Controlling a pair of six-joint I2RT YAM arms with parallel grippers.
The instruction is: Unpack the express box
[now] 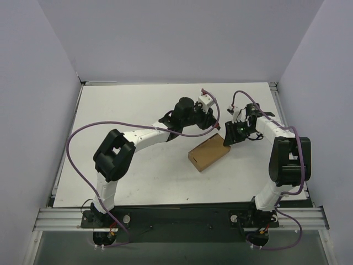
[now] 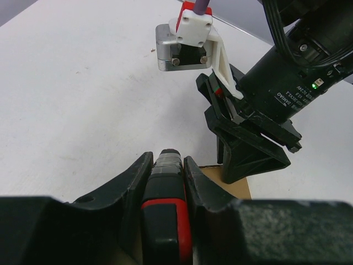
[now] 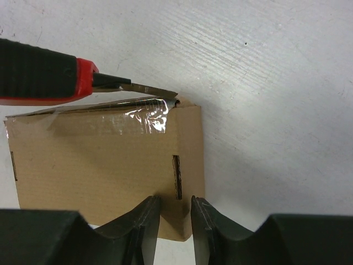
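The left gripper (image 2: 166,161) clamps a red-and-black knife (image 2: 164,221), its blade (image 3: 149,88) laid at the corner of the taped seam (image 3: 127,118) on the brown box (image 3: 99,165), which lies on the white table (image 1: 138,176) between the arms. The right gripper (image 3: 175,201), fingers (image 3: 149,221) nearly together, steadies the box's near edge. The flaps look shut; slitting and opening apparently remain.

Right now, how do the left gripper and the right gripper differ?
The left gripper has its jaws clamped on the red-and-black utility knife; the right gripper holds no tool. The left gripper aims the blade at the taped edge of the express box; the right gripper's jaws, almost closed, sit at the opposite edge, pinching or pressing, I cannot tell. Both are at the same box.
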